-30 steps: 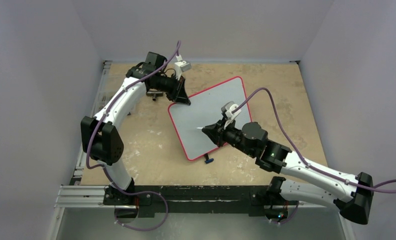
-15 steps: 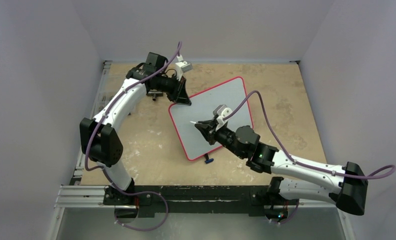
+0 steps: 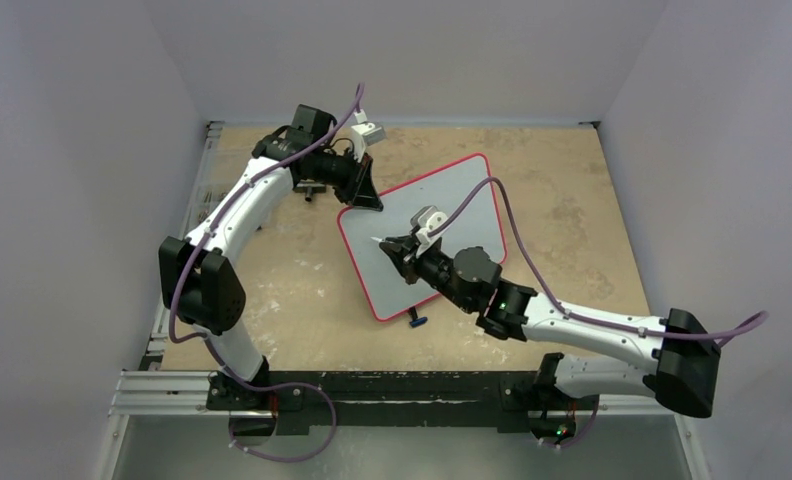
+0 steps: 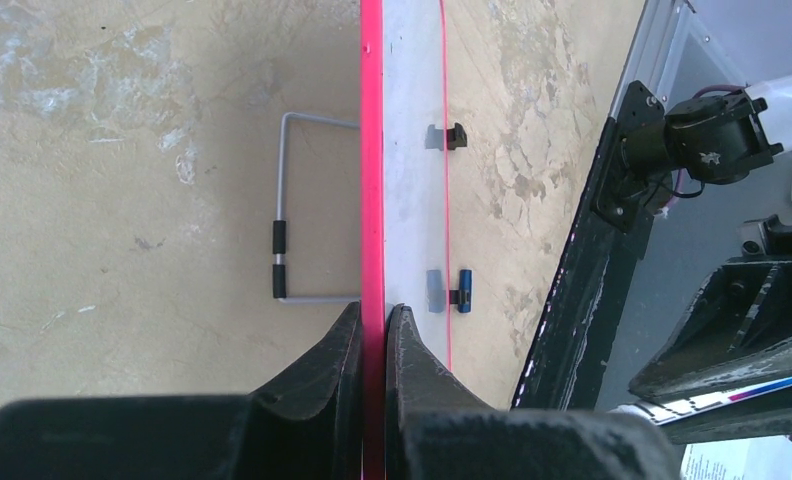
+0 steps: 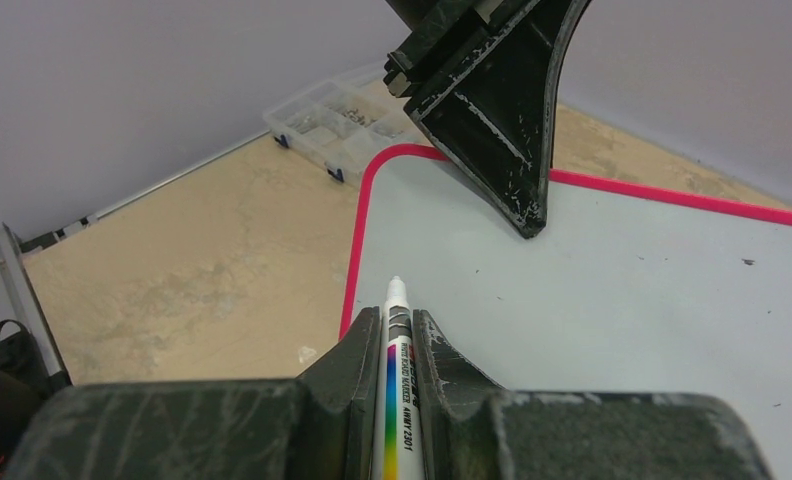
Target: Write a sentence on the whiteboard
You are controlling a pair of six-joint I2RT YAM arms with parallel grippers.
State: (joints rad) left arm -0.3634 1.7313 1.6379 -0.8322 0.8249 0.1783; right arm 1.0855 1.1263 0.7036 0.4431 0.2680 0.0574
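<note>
The whiteboard [image 3: 442, 215], white with a red-pink frame, stands tilted mid-table; its surface is blank and no sentence shows on it. My left gripper [image 3: 365, 200] is shut on its far-left corner; in the left wrist view the fingers [image 4: 374, 330] clamp the pink frame [image 4: 372, 150] edge-on. My right gripper [image 3: 392, 248] is shut on a white marker [image 5: 397, 340] with a rainbow stripe. Its tip [image 3: 374, 240] points at the board's left part, near the left frame edge [image 5: 357, 240]. I cannot tell if the tip touches the board.
A wire stand [image 4: 292, 210] props the board from behind. Small black and blue feet [image 3: 417, 321] sit at the board's near edge. A clear parts box [image 5: 332, 125] lies at the far left table edge. The aluminium rail [image 3: 372, 385] runs along the near edge.
My right gripper has carried the marker left and slightly farther across the board, toward its left edge. The left gripper and the board have not moved.
</note>
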